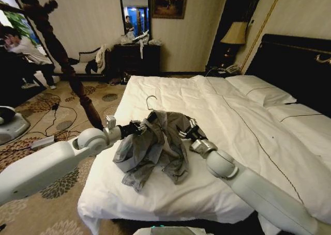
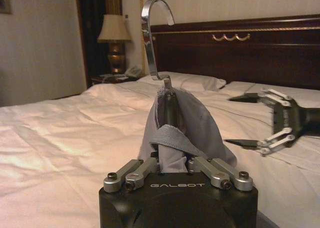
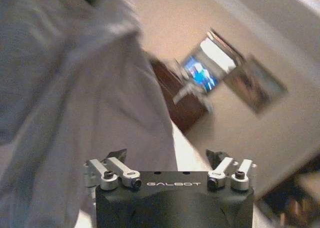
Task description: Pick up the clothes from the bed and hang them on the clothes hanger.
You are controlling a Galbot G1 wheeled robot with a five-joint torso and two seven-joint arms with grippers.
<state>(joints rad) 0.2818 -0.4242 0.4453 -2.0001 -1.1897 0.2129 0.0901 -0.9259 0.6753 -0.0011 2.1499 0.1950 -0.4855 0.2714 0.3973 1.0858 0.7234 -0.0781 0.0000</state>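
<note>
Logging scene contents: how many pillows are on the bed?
2 visible: one pillow at the head of the bed, a second pillow beside it nearer the camera. Others may be hidden.

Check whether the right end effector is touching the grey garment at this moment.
Apart. In the left wrist view the right end effector hangs open beside the grey garment, white bedding visible between them.

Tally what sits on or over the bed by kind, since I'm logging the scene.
Wrinkly grey collared shirt: 1
Hanger with silvery wire hook: 1
White pillows with dark piping: 2
Robot tools, left, right: 2
Total: 6
</note>
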